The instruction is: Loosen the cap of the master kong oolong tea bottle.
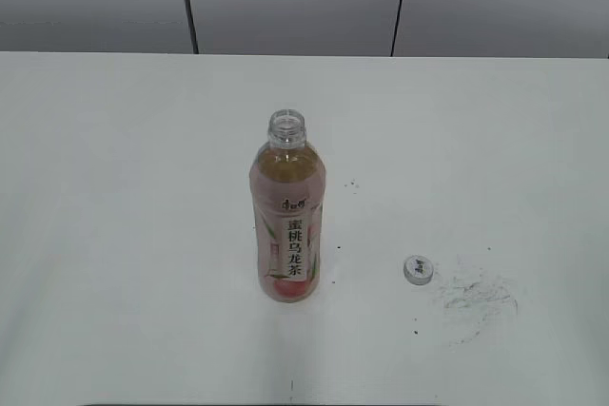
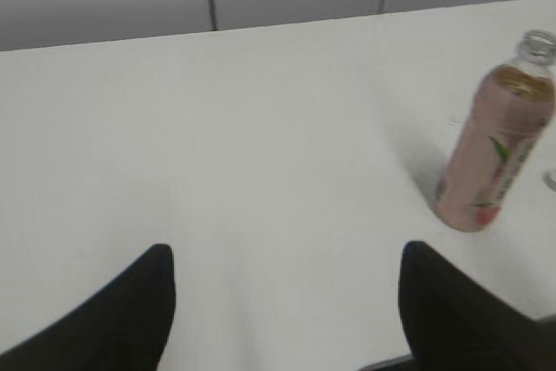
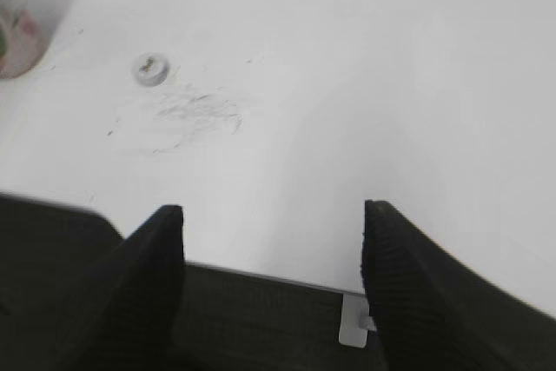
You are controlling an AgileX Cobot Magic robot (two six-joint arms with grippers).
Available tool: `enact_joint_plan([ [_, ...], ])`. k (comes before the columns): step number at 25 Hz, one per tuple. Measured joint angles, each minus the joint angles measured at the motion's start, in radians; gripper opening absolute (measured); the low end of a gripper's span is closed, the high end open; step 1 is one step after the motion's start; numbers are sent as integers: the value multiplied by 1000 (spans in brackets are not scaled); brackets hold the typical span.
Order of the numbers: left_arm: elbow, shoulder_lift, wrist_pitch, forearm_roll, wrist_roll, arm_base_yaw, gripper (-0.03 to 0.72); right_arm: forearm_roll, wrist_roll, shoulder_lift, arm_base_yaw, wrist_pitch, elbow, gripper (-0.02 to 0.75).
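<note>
Both grippers, left gripper (image 2: 282, 301) and right gripper (image 3: 274, 262), hover spread and empty near the counter's (image 1: 114, 235) front edge. Bottle (image 1: 288, 225) stands upright mid-counter, mouth open; cap (image 1: 417, 269) lies rightward, nearer the right gripper.

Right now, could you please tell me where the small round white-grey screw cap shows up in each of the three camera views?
Exterior view: the small round white-grey screw cap lies on the white table, lower right, apart from the bottle.
Left wrist view: only a sliver shows at the right edge, beside the bottle.
Right wrist view: upper left, just above the grey scuff marks.
Shared landmark: the slim pink-labelled tea bottle, open-necked.
</note>
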Motion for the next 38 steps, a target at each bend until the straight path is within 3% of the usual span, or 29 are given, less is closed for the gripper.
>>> enact_joint_plan([
  [2, 0, 0, 0, 0, 0, 88, 480, 0, 0, -62, -85, -2, 0, 483],
  [5, 0, 0, 0, 0, 0, 144, 480, 0, 0, -159, -144, -2, 0, 483],
  [38, 0, -1, -1, -2, 0, 133, 480, 0, 0, -168, -151, -6, 0, 483],
])
